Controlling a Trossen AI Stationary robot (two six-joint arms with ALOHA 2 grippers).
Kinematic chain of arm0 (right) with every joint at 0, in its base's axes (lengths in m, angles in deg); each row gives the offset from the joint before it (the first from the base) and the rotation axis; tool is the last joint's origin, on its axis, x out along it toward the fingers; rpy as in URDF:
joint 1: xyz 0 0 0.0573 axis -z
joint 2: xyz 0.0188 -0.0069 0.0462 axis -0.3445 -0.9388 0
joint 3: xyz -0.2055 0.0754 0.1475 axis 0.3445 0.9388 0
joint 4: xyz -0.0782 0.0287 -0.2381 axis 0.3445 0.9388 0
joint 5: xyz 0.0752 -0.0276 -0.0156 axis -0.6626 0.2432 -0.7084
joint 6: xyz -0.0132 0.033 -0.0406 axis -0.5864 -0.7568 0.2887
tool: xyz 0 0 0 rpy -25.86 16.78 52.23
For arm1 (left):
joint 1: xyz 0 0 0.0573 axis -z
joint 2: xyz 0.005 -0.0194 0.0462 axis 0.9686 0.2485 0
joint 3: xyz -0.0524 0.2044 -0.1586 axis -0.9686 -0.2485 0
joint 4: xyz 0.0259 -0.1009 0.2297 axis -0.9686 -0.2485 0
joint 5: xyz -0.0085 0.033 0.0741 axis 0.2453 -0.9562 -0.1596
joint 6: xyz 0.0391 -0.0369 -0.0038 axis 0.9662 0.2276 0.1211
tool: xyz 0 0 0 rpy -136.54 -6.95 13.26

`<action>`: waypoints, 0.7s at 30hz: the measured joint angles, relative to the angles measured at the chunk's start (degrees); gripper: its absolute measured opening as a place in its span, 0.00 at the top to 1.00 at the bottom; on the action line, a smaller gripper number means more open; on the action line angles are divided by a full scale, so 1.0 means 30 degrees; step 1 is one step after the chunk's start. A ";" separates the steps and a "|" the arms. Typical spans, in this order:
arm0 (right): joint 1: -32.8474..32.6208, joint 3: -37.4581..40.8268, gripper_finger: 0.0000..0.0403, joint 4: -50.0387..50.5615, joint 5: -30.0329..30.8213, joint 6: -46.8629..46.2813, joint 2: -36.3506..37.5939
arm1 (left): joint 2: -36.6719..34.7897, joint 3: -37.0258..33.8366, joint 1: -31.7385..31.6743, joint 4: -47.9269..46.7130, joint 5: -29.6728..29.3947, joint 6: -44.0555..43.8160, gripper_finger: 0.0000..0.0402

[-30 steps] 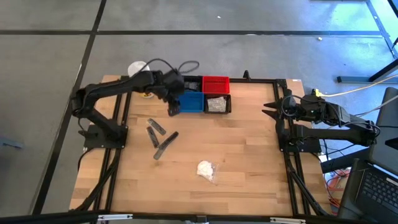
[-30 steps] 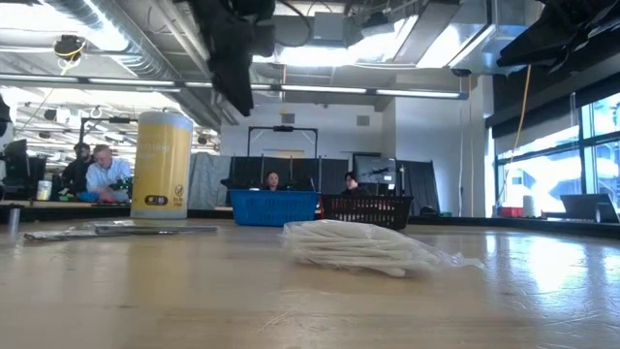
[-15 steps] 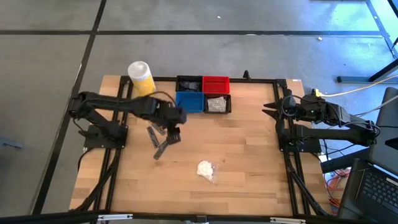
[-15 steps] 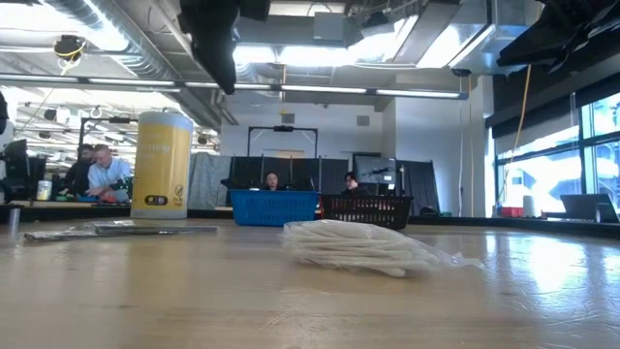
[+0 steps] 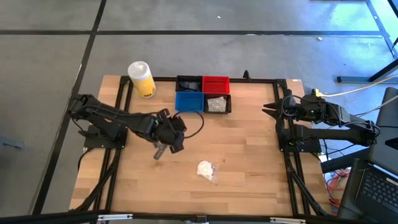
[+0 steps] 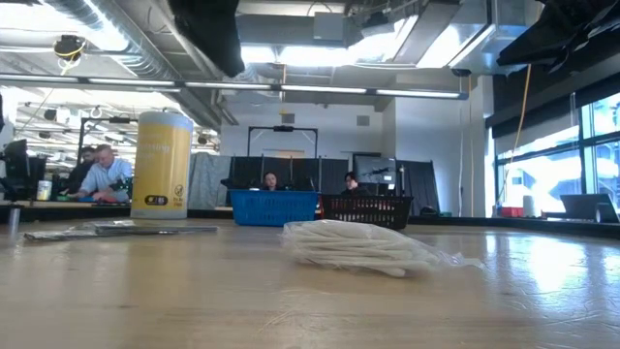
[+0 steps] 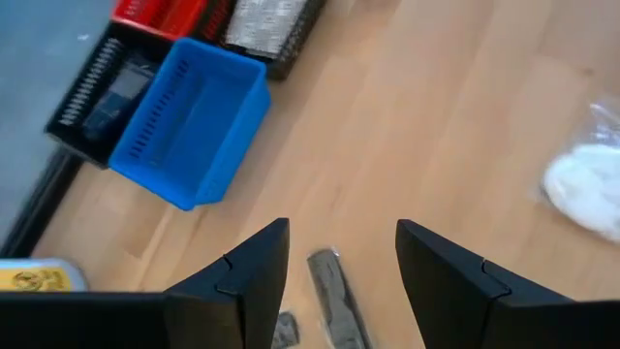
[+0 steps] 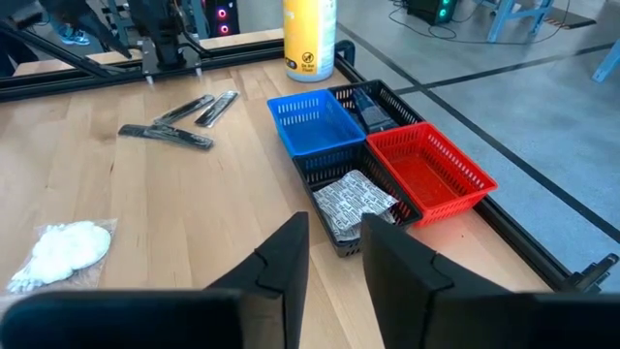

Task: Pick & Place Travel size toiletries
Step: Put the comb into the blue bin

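Several flat dark tubes (image 8: pixel 167 136) lie flat on the wooden table, left of the middle. My left gripper (image 5: pixel 173 142) hovers open above them. In its wrist view one tube (image 7: pixel 332 291) shows below the gap between the fingers (image 7: pixel 344 247), untouched. A white wad in clear wrap (image 5: pixel 206 169) rests on the table nearer the front edge. Clear crinkly packets (image 8: pixel 351 202) lie in a black bin. My right gripper (image 5: pixel 268 111) waits at the right edge, its fingers (image 8: pixel 334 242) a little apart and holding nothing.
Four small bins stand together at the far side: blue (image 5: pixel 189 101), red (image 5: pixel 216 84), a black one with a dark item (image 5: pixel 188 83) and the black one with packets (image 5: pixel 217 104). A yellow container (image 5: pixel 142 79) stands at the far left corner. People sit in the room behind.
My left gripper has swung from above the bins at the far side toward the near edge, and now hangs over the dark tubes. It has turned about as it went, and its gap looks unchanged. The yellow container, covered by the arm before, shows again. Nothing on the table has moved.
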 joint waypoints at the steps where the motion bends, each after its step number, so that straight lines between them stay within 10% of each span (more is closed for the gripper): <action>1: 0.0001 -0.0007 0.76 -0.0001 -0.0007 0.0007 0.0006 | 0.0171 -0.0007 0.0174 -0.0021 -0.0380 -0.0289 0.54; 21: -0.0006 -0.0002 0.66 -0.0006 -0.0002 0.0000 -0.0001 | 0.6200 -0.0022 -0.3503 -0.1005 0.4177 -0.1348 0.62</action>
